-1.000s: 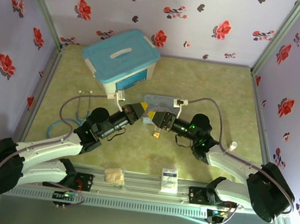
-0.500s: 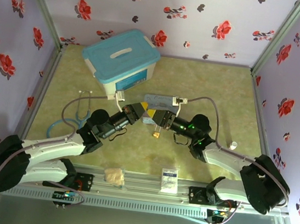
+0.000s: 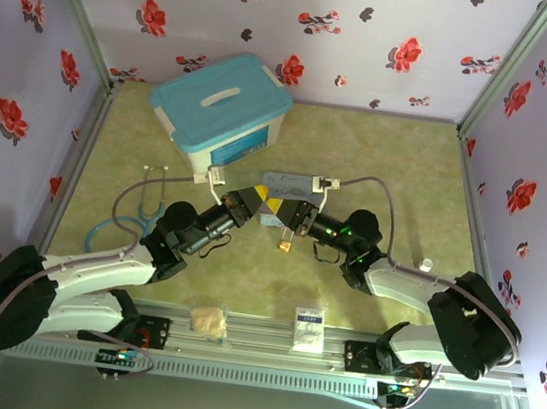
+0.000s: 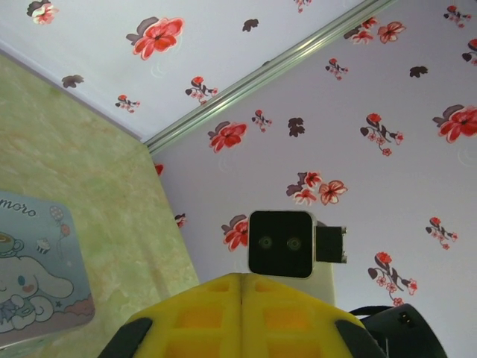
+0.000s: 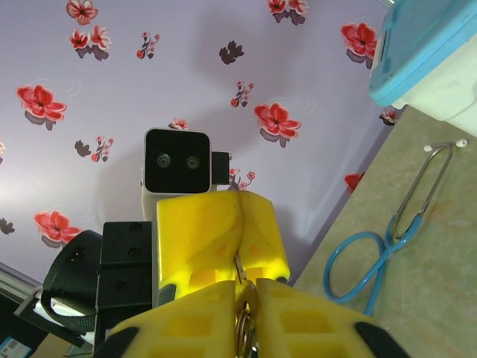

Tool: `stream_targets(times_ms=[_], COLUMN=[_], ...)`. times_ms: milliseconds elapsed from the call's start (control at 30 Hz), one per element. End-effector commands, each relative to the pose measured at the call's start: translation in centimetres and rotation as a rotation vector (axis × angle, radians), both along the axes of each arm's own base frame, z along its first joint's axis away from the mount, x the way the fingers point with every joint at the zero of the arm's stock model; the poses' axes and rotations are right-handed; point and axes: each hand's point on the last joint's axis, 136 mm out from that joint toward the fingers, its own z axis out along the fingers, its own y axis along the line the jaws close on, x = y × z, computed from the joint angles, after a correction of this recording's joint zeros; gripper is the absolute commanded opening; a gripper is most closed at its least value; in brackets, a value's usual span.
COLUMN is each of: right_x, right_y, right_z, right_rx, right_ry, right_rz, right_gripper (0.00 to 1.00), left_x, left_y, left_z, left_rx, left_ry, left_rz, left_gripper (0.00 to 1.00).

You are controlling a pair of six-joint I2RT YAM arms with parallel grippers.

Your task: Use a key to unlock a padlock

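My left gripper (image 3: 257, 200) and right gripper (image 3: 287, 216) meet tip to tip above the mat's middle. In the right wrist view my right gripper (image 5: 244, 287) is closing on the key and its ring, which show between the pads. A small brass piece, the padlock (image 3: 285, 245), shows just below that gripper in the top view. Facing it, the left gripper (image 5: 240, 224) is shut, and the thin grey key (image 5: 238, 267) pokes from its seam to the right gripper. In the left wrist view the left gripper (image 4: 241, 277) is pressed shut and the key is hidden.
A pale blue cartoon tin (image 3: 291, 184) (image 4: 30, 268) lies just behind the grippers. A blue-lidded box (image 3: 221, 107) stands at the back left. A stethoscope (image 3: 126, 210) (image 5: 373, 261) lies on the left. A beige lump (image 3: 208, 320) and a small white box (image 3: 310, 325) sit at the near edge.
The right arm's rear links have swung slightly left. Both grippers stay tip to tip in the same spot, and the padlock has not moved.
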Motion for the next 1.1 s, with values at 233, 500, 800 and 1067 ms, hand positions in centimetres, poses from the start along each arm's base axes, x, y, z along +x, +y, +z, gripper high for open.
stream_targets(times_ms=[233, 500, 800, 1067], right_x=[-0.2, 0.5, 0.7, 0.8], right_y=[-0.2, -2.0, -5.5, -10.1], right_z=[0.3, -4.6, -9.3, -14.4], right_rx=[0.021, -0.253, -0.540, -0.741], right_ry=[-0.035, 0.035, 0.154, 0.280], right_rz=[-0.012, -0.134, -0.261, -0.394], right_gripper=[0.00, 0.00, 0.00, 0.00], left_x=[0.5, 1.5, 0.8, 0.7], left_y=[0.7, 2.8, 3.5, -0.4], left_z=[-0.6, -5.4, -11.7, -16.7], left_rx=[-0.019, 0.293, 0.480, 0.653], left_ry=[0.005, 0.158, 0.326, 0.401], left_rz=[0.031, 0.140, 0.120, -0.057], left_gripper=[0.00, 0.67, 0.78, 0.87])
